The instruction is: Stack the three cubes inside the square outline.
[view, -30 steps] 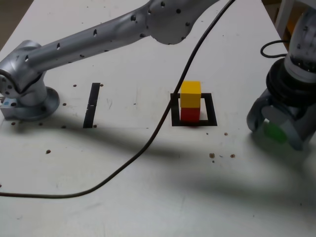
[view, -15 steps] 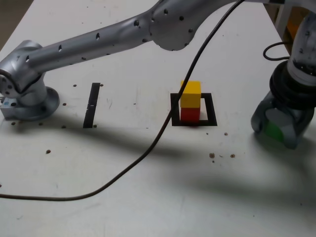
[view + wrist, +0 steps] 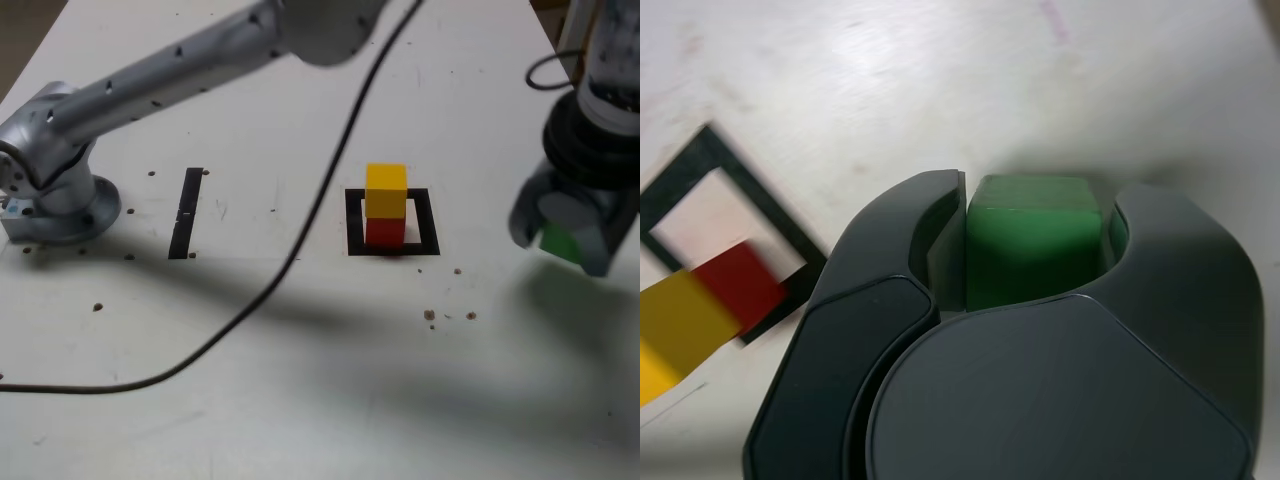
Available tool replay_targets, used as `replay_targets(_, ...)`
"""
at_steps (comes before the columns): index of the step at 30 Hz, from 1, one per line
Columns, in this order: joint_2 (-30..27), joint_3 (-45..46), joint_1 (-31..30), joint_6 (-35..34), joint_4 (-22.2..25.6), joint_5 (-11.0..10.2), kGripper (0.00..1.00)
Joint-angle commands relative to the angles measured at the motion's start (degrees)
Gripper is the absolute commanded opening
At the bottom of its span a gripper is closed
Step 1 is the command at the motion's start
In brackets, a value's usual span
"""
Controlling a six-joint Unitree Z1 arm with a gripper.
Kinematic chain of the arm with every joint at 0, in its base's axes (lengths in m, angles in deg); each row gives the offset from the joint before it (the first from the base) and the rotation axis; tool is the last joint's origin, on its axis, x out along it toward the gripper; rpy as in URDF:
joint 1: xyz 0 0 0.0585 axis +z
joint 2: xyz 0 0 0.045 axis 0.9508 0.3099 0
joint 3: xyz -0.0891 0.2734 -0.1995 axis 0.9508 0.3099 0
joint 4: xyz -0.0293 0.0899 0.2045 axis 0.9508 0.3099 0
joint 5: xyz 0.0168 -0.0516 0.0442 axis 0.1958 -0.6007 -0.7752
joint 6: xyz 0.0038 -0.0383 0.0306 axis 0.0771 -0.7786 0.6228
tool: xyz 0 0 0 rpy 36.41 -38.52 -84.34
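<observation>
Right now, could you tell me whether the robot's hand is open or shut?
Shut on the small green cube: the wrist view shows the hand with its dark jaws pressed against both sides of it.

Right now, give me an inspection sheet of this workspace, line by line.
Surface: white table, scattered with small brown crumbs.
Job's things: yellow cube stacked on red cube inside the square outline; green cube held clear of the table, off to the exterior view's right of the outline.
Clutter: straight black tape strip toward the exterior view's left.
Grippers: gripper shut on the green cube, jaws against two opposite sides.
Cables: dark cable trailing across the table; a second cable loop near the wrist.
Surroundings: arm base bolted at the exterior view's left; floor beyond the table edges.
</observation>
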Motion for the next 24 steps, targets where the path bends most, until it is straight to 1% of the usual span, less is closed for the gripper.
replay_targets(1, -9.92, 6.18, -0.31, -1.74, 1.29, -1.31, 0.24)
replay_targets(3, -18.68, 17.2, -0.52, -5.52, 1.29, -3.73, 0.24)
replay_targets(4, -21.41, 21.0, -0.5, -6.99, 1.29, -4.44, 0.24)
replay_targets(6, -24.49, 25.23, -0.45, -8.76, 1.29, -5.14, 0.24)
replay_targets(8, -26.63, 27.98, -0.4, -10.03, 1.29, -5.29, 0.24)
replay_targets(14, -33.54, 34.4, -0.37, -14.01, 1.29, -4.45, 0.24)
replay_targets(16, -36.85, 37.61, -0.38, -15.69, 1.29, -3.91, 0.24)
replay_targets(19, -40.39, 41.53, -0.39, -17.4, 1.29, -2.9, 0.24)
replay_targets(24, -41.72, 44.02, -0.38, -19.15, 1.27, -0.82, 0.24)
